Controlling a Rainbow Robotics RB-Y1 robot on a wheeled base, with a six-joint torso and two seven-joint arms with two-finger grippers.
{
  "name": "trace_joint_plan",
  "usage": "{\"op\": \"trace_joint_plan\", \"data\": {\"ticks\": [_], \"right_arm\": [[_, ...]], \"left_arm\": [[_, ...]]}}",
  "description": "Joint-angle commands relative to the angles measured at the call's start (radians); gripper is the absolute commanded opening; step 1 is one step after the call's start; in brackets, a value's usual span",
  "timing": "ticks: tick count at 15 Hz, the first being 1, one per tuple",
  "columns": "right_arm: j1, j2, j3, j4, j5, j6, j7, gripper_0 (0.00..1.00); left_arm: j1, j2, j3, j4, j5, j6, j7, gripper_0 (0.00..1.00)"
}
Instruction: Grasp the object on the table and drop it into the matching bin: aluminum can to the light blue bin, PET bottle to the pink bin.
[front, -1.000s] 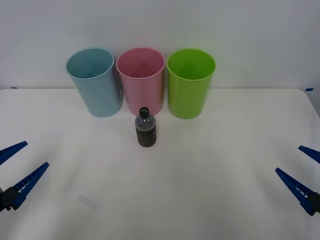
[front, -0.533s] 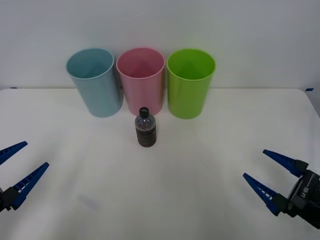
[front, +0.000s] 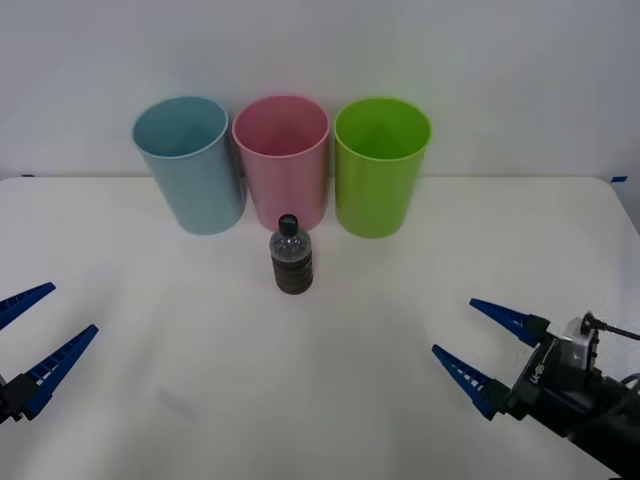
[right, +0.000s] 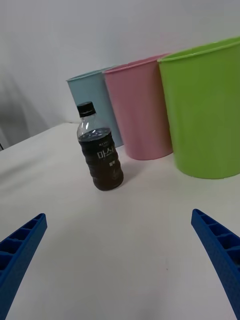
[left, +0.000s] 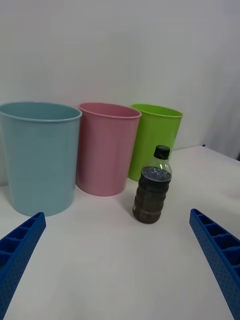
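A small clear PET bottle (front: 291, 257) with dark contents and a black cap stands upright on the white table (front: 400, 290), just in front of the pink bin (front: 282, 160). The light blue bin (front: 190, 163) stands to the pink bin's left. My right gripper (front: 477, 345) is open, low over the table to the right of the bottle and well short of it. In the right wrist view the bottle (right: 99, 148) stands ahead between my fingers (right: 220, 252). My left gripper (front: 28, 335) waits open at the table's left edge; its wrist view shows the bottle (left: 152, 186).
A lime green bin (front: 380, 165) stands right of the pink one, the three tubs in a row at the table's back against a white wall. Bare tabletop lies all around the bottle.
My right gripper has moved in from the right edge toward the bottle, leftward across the table. The left gripper and the bottle have stayed put.
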Motion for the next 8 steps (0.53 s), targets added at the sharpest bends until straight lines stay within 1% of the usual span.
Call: {"op": "trace_joint_plan", "data": {"ticks": [1, 8], "right_arm": [[-0.025, 0.000, 0.067, 0.000, 0.000, 0.068, 0.032, 1.00], [-0.105, 0.000, 0.247, 0.000, -0.016, 0.278, 0.086, 1.00]], "left_arm": [[0.000, 0.000, 0.000, 0.000, 0.000, 0.000, 0.000, 1.00], [0.000, 0.000, 0.000, 0.000, 0.000, 0.000, 0.000, 1.00]]}}
